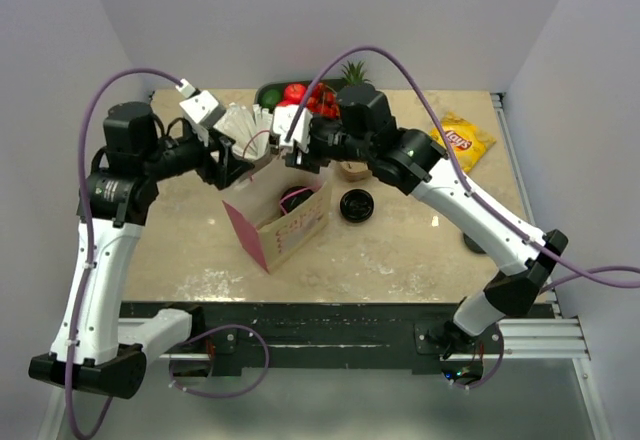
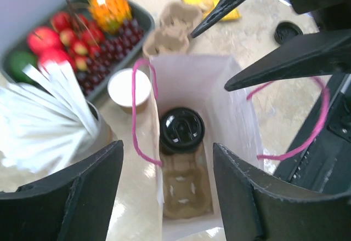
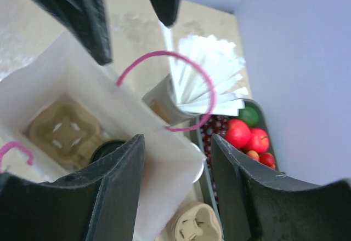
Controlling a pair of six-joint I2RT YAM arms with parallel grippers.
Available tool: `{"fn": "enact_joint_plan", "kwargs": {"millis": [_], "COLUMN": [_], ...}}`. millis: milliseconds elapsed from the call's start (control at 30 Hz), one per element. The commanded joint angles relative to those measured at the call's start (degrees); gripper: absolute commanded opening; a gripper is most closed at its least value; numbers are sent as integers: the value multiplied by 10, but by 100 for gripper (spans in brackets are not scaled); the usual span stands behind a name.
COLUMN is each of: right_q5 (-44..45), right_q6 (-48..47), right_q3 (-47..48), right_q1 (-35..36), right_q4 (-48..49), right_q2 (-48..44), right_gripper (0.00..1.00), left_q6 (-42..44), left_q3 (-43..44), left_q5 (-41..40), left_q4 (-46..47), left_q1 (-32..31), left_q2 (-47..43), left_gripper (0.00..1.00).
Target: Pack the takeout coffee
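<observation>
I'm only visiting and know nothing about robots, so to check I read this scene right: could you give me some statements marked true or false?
1. The brown paper cup with a round black lid sits inside the paper bag with pink cord handles. True.
2. That cup stands in a brown cardboard cup carrier. True.
3. The left gripper is clamped on the cup. False: its fingers are spread open above the bag, holding nothing.
4. The yellow chip packet lies in the bag. False: it lies on the table, off to the side.
5. A lidless paper cup, white inside, stands outside the bag. True.
</observation>
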Motion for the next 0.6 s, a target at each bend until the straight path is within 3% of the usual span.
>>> {"fn": "enact_joint_plan", "kwargs": {"millis": [0, 67, 233, 400, 567], "right_q5": [43, 65, 109, 86, 70], "right_q6": [107, 173, 299, 308, 290], "right_q3": [34, 50, 59, 32, -17], "right_q1": [-31, -56, -107, -140, -153], "right_q4": [81, 102, 130, 146, 183], "right_q2": [-16, -9, 15, 5, -10], "right_gripper": [55, 54, 51, 51, 52], "left_q6": [6, 1, -7, 2, -39], "left_q3": [91, 101, 66, 40, 28], "left_q5": [-11, -23, -164, -291, -221], "left_q4": [32, 39, 88, 80, 38], "left_q1": [-2, -2, -2, 28, 131], "left_q2": [3, 6, 9, 41, 105], "left_gripper": [73, 74, 72, 68, 65]}}
